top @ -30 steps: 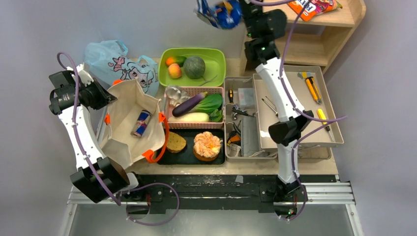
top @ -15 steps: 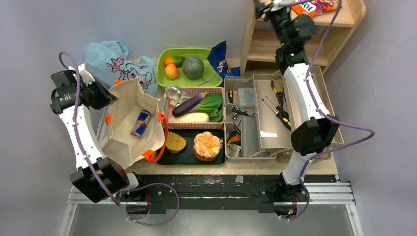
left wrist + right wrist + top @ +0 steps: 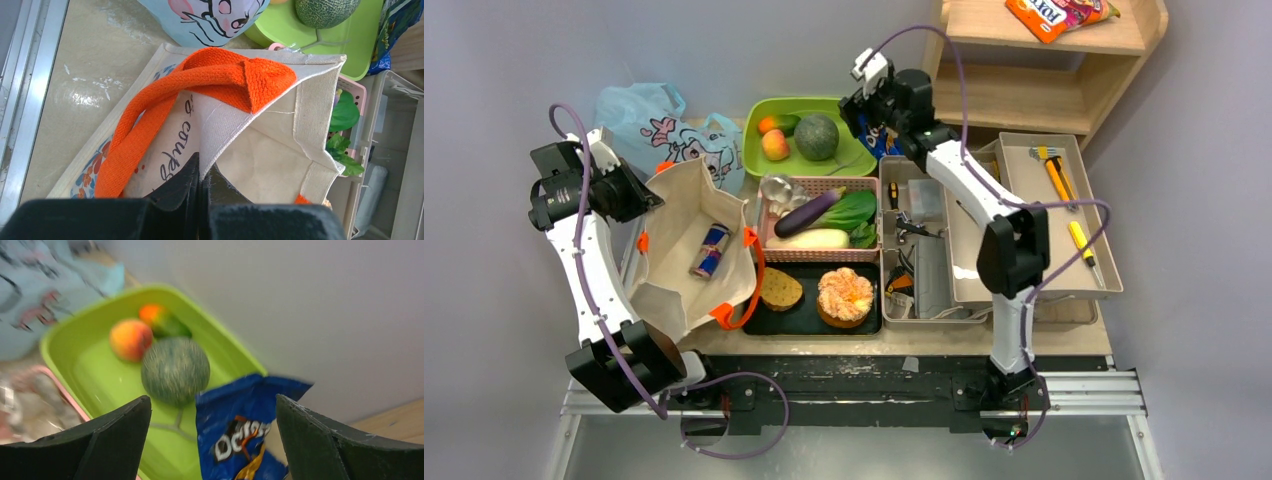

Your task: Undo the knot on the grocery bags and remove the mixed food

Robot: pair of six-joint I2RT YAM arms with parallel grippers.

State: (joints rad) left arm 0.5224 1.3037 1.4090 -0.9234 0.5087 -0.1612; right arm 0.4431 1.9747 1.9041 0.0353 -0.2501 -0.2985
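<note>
The beige canvas tote (image 3: 686, 215) stands open at the left with a drink can (image 3: 712, 250) inside. My left gripper (image 3: 202, 171) is shut on the tote's rim beside an orange handle (image 3: 215, 80). Behind it lies the light-blue plastic bag (image 3: 649, 125); its knot cannot be made out. My right gripper (image 3: 215, 440) hangs open just above the blue snack pack (image 3: 240, 435), which leans at the right side of the green tray (image 3: 90, 370). That tray holds the melon (image 3: 817, 137), peach (image 3: 774, 145) and mango (image 3: 769, 124).
A pink basket (image 3: 872, 252) holds the eggplant (image 3: 809, 212), radish (image 3: 809, 239) and greens (image 3: 852, 212). A black tray (image 3: 809, 320) carries the pastry (image 3: 845, 295) and a bread slice (image 3: 781, 289). Grey tool trays (image 3: 1024, 250) lie right. A wooden shelf (image 3: 1024, 90) holds an orange packet (image 3: 1054, 15).
The right gripper held the blue snack pack high, let it go beside the green tray, swung toward the shelf, and has come back over the pack, open. The left arm is still.
</note>
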